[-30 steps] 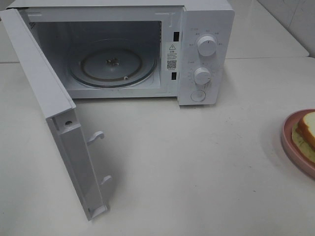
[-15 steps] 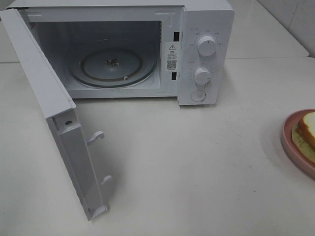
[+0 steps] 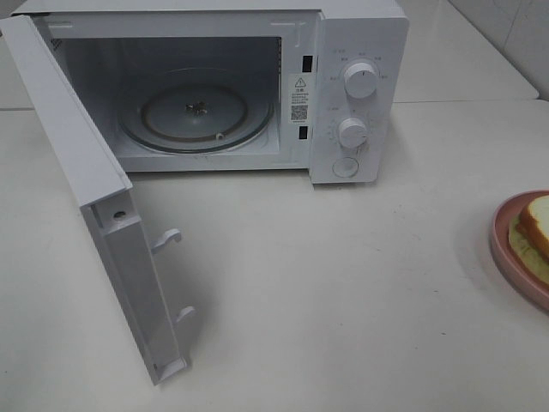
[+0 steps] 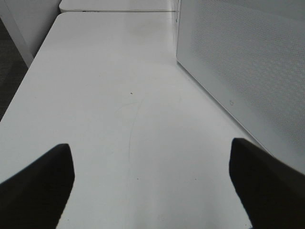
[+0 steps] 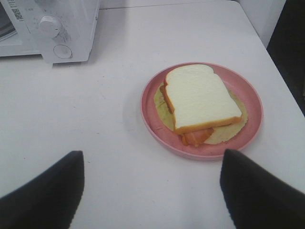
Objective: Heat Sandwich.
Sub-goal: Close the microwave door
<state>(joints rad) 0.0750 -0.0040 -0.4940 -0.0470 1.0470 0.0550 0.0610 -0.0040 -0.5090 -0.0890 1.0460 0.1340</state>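
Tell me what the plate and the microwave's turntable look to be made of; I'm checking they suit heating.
The pink plate looks like matte plastic or melamine: uniform colour, soft dull sheen, thick rounded rim; glazed ceramic can't be ruled out. The turntable inside the open microwave looks like clear glass: see-through, with ring-shaped reflections and the hub visible beneath. The sandwich lies on the plate.

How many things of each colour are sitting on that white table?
White: 1, the boxy white microwave oven with its door swung open.
Pink: 1, the round pink plate.
White and tan: 1, the white-bread sandwich with tan crust, lying on the plate.
Total: 3 things on the white table.
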